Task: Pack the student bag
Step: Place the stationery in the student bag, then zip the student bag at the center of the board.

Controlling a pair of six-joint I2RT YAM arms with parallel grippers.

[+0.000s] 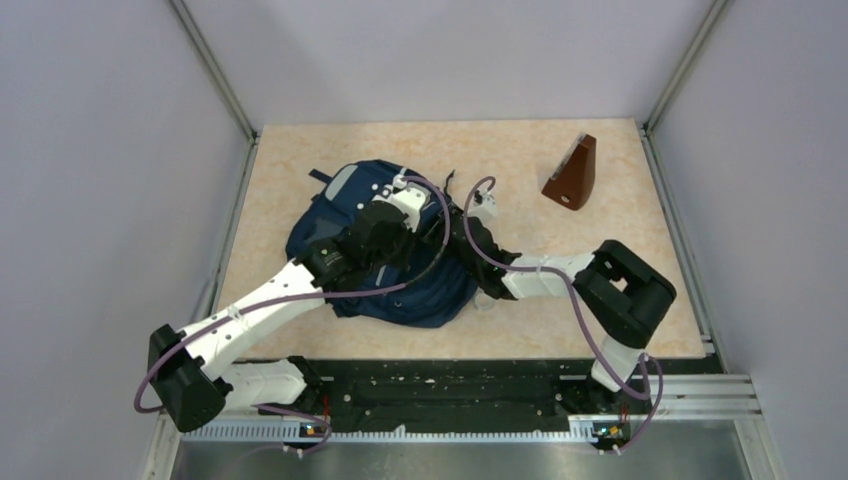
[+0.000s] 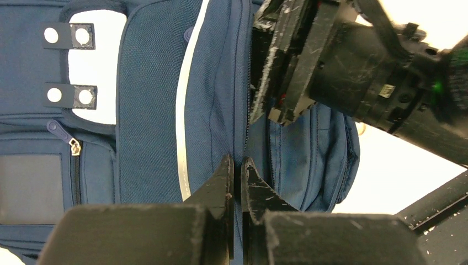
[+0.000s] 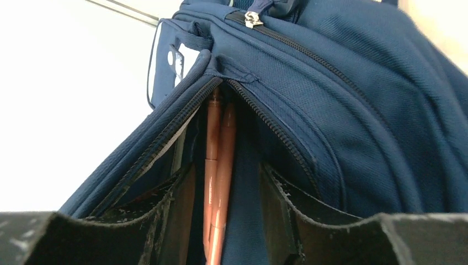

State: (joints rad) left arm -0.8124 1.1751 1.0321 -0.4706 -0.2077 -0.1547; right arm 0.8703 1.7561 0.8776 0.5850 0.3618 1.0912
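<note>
Limp cloth on the student bag (image 1: 420, 300); best pinched at the stiffer zip seam (image 2: 244, 110); clamped there in the closed left gripper (image 2: 238, 182); right gripper (image 3: 226, 187) part-open, pens (image 3: 218, 143) loose between fingers (image 3: 281, 215).

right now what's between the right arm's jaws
Two slim orange pens, standing in the open zip of the student bag, with the right jaws apart either side; seen from the right wrist.
</note>
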